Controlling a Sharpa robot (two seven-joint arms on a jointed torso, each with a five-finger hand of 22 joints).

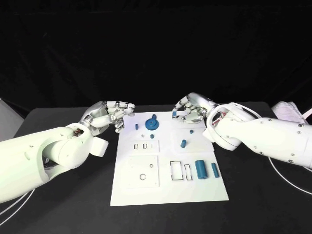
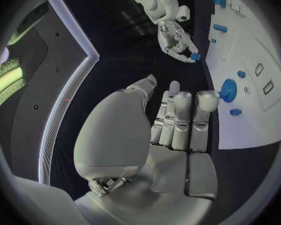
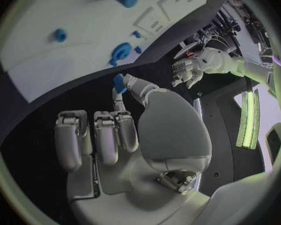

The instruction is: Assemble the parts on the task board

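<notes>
The right robot hand (image 1: 190,110) hovers over the far edge of the white task board (image 1: 168,187) with its fingers curled, pinching a small blue part (image 3: 119,82) between thumb and a fingertip. The left robot hand (image 1: 110,114) hangs just beside the board's far left corner, fingers curled in together with nothing in them. The board lies flat in the middle of the black worktop (image 1: 268,204), carrying a blue round knob (image 1: 152,123) near its far end, small blue pegs, and two blue cylinders (image 1: 201,169) by rectangular slots.

The task board (image 1: 168,187) lay in the middle of the counter (image 1: 65,204). A round part (image 1: 152,123) sat near its far edge, two cylindrical parts (image 1: 201,169) side by side toward its right, and a small part (image 1: 183,143) lay between them.
</notes>
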